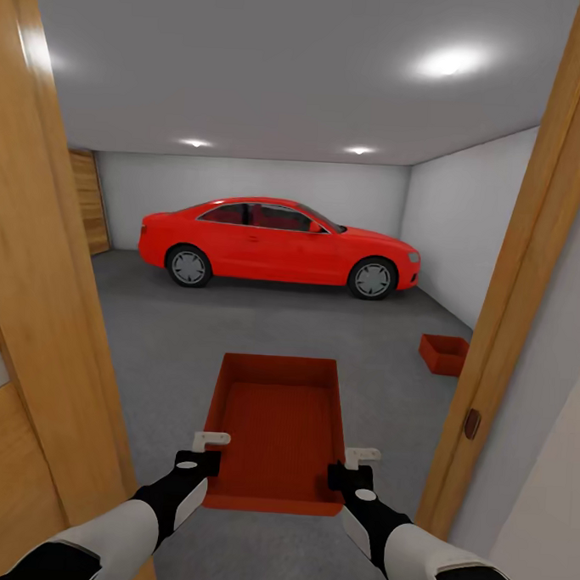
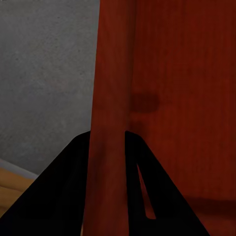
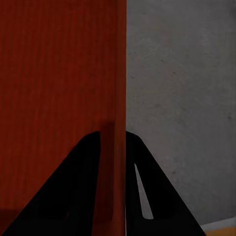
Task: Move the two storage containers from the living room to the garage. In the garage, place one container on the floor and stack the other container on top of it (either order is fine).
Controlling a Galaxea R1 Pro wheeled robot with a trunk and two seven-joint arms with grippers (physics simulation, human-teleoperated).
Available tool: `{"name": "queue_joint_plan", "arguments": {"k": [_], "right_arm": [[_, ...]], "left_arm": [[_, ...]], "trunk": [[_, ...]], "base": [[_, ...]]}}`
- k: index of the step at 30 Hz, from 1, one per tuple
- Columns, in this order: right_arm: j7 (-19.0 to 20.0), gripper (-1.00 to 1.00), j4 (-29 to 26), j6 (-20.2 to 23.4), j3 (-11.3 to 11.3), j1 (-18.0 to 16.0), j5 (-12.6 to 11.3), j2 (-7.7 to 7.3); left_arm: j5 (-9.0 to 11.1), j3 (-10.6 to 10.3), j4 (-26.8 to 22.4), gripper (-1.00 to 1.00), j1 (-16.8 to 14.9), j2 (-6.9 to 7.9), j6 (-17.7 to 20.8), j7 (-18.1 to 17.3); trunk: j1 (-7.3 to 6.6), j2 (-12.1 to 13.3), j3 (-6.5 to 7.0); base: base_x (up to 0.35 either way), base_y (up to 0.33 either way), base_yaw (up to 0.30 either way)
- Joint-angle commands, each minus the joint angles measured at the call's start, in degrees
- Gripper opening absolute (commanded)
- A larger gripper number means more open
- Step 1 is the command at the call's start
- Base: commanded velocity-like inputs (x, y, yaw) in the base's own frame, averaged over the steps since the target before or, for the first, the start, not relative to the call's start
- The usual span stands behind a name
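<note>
Head view: the robot stands in a honey-brown wooden doorway (image 1: 50, 328) whose frames crowd both sides, facing the garage's dark grey concrete floor (image 1: 169, 335). An orange-red lidless plastic bin (image 1: 276, 430) is carried between both arms. The left gripper (image 1: 207, 452) pinches its left wall and the right gripper (image 1: 356, 465) its right wall. A second, identical bin (image 1: 444, 353) sits on the floor by the pale right wall (image 1: 464, 223), partly cut off by the door frame. Open floor lies ahead, up to a red car (image 1: 279, 247).

Left wrist view: dark fingers (image 2: 69, 191) are clamped either side of the bin wall (image 2: 110, 98).

Right wrist view: fingers (image 3: 73, 191) likewise grip the wall (image 3: 115, 98); their tips are hard to make out.
</note>
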Motion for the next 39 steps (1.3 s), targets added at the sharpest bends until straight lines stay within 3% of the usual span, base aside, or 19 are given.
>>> {"name": "queue_joint_plan", "arguments": {"k": [1, 39], "right_arm": [[-3.44, -1.00, 2.27, -0.25, 0.25, -0.03, -0.84, -0.48], [-3.44, -1.00, 2.28, -0.25, 0.25, -0.03, -0.84, -0.48]], "left_arm": [[-1.01, 0.86, -0.32, -1.00, -0.09, 0.04, 0.28, 1.76], [-1.02, 0.86, -0.26, -1.00, -0.09, 0.06, -0.97, 1.76]], "trunk": [[0.01, -0.06, -0.07], [0.01, -0.06, -0.07]], "base": [[0.017, 0.000, 0.000], [0.294, 0.000, 0.000]]}}
